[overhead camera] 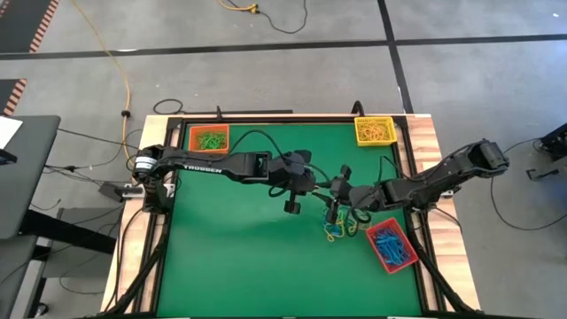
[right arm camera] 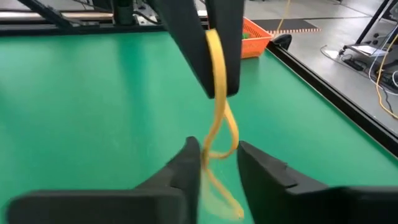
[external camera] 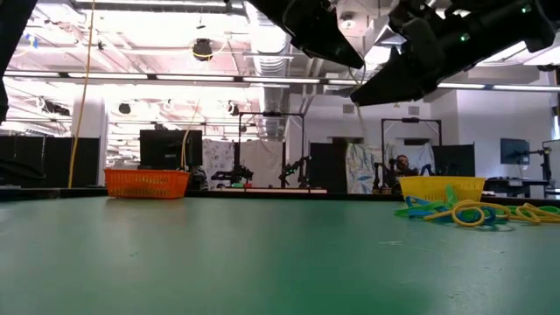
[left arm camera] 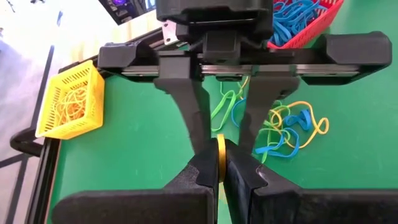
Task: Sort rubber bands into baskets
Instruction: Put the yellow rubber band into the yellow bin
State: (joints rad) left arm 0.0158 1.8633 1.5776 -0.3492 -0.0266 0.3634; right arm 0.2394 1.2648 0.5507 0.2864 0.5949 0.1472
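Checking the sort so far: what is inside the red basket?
The red basket holds a heap of blue rubber bands. The heap covers its floor, so any other colour buried beneath cannot be seen.

A green mat (overhead camera: 239, 257) covers the desk, whose pale wooden edge (overhead camera: 432, 146) shows along the sides. On the grey floor beyond, a yellow cable (overhead camera: 120, 75) trails past one corner, and a dark side table (overhead camera: 22, 173) stands just beside the desk. In the low view, a hall with dark monitors (external camera: 162, 149) and ceiling lights (external camera: 114, 77) stretches behind.
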